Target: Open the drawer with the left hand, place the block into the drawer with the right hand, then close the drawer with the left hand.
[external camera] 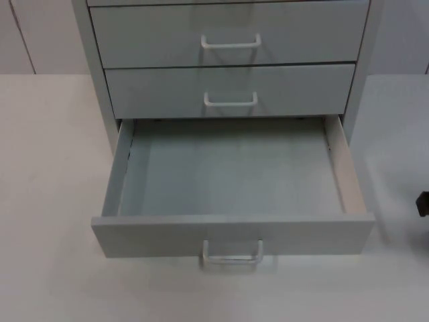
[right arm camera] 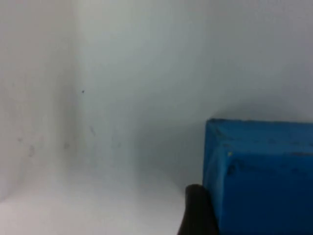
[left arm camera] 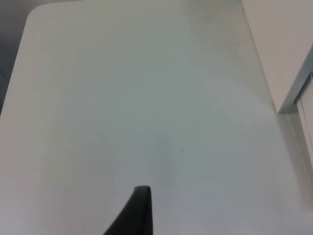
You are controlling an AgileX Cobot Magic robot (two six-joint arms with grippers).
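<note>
R jaws (right arm camera: 205, 215) pinch blue block (right arm camera: 259, 176); L jaws unclear | bottom drawer (external camera: 231, 235) open

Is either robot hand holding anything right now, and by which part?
Cannot be told: a blue block sits right beside the right end effector's fingertip. The left end effector's fingertip hangs over bare table.

Bottom drawer (external camera: 231, 235) pulled out before cabinet (external camera: 228, 40), on table (external camera: 47, 201)

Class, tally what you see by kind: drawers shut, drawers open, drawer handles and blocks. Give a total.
Shut drawers: 2
Open drawers: 1, the bottom drawer
Handles: 3
Blue block: 1, beside the right gripper's fingertip
Total: 7
</note>
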